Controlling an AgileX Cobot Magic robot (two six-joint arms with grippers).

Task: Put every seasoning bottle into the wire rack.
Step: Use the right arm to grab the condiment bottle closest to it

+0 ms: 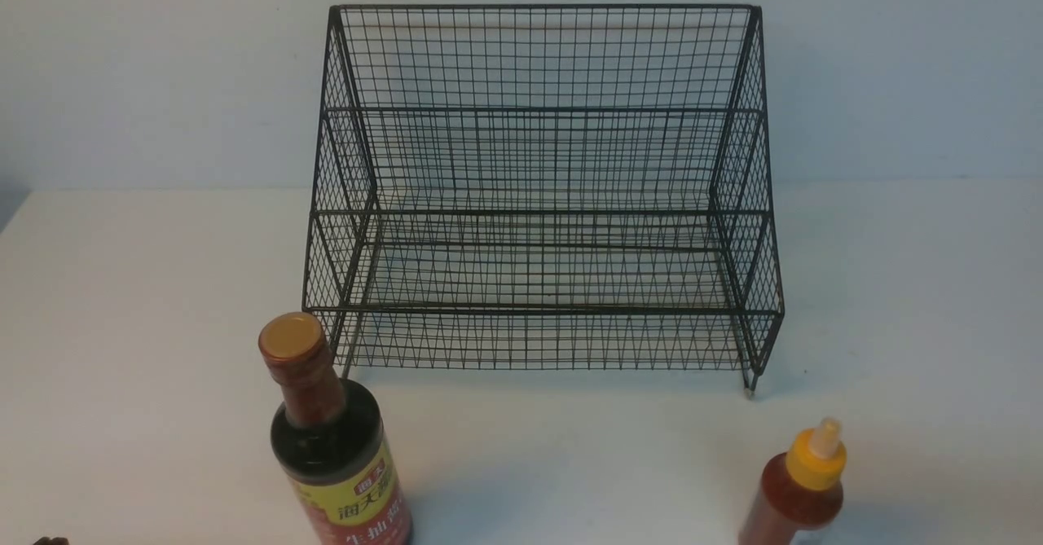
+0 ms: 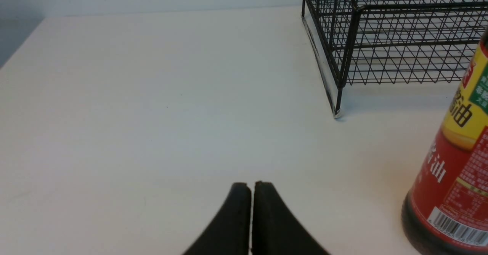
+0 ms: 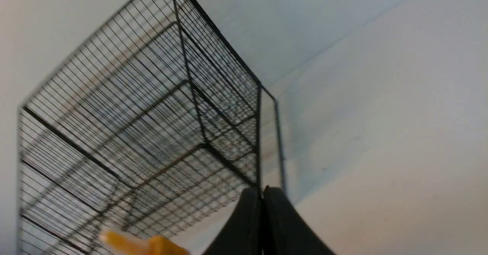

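Observation:
The black wire rack (image 1: pixel 538 186) stands at the back middle of the table, with nothing in it. A tall dark soy-sauce bottle (image 1: pixel 336 447) with a yellow-red label and gold cap stands upright at the front left; it also shows in the left wrist view (image 2: pixel 453 171). A small red squeeze bottle (image 1: pixel 797 488) with a yellow nozzle cap stands at the front right. Only its yellow cap (image 3: pixel 145 244) shows in the right wrist view. My left gripper (image 2: pixel 251 184) is shut and holds nothing, off to the side of the soy-sauce bottle. My right gripper (image 3: pixel 262 189) is shut and holds nothing, near the squeeze bottle's cap, facing the rack (image 3: pixel 145 133).
The white table (image 1: pixel 147 301) meets a pale wall behind the rack. Its left edge shows at the far left (image 2: pixel 19 45). A small dark part of an arm (image 1: pixel 50 540) peeks in at the front view's bottom left corner.

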